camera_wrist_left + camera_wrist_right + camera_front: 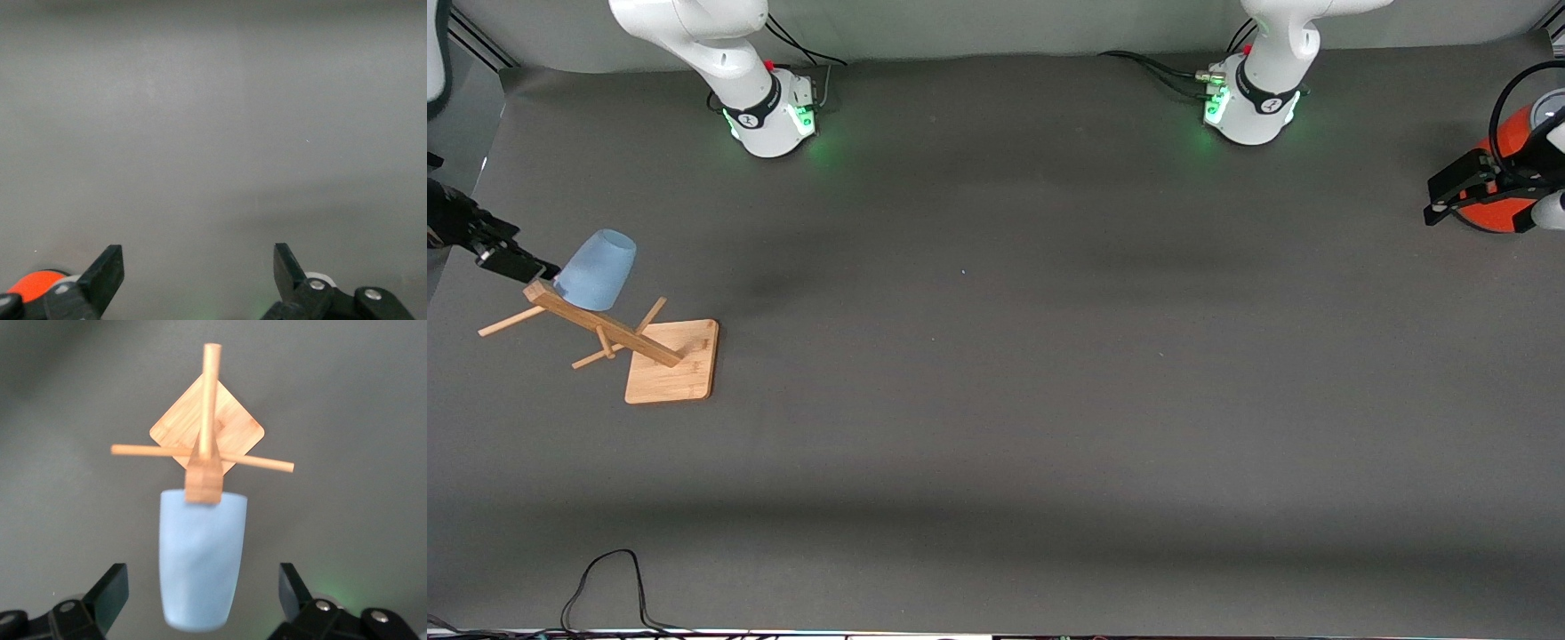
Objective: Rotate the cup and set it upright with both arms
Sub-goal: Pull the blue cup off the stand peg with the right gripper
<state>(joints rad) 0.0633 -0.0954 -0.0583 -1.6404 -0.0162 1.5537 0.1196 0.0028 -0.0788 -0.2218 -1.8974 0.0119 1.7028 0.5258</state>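
The pale-blue cup (pixel 596 271) hangs mouth-down and tilted on a peg near the top of a wooden stand (pixel 671 364) at the right arm's end of the table. My right gripper (pixel 534 267) is beside the top of the stand, above the cup. In the right wrist view it (pixel 201 580) is open, with its fingers on either side of the narrow base end of the cup (pixel 200 553) and apart from it. My left gripper (pixel 1432 200) waits at the left arm's end of the table. In the left wrist view it (pixel 199 257) is open and empty.
The stand has a square wooden base, a pole (pixel 208 407) and thin cross pegs (pixel 257 460). An orange cylinder with a grey top (pixel 1513 133) stands by the left gripper and shows in the left wrist view (pixel 37 283). A black cable (pixel 605 578) lies at the table's near edge.
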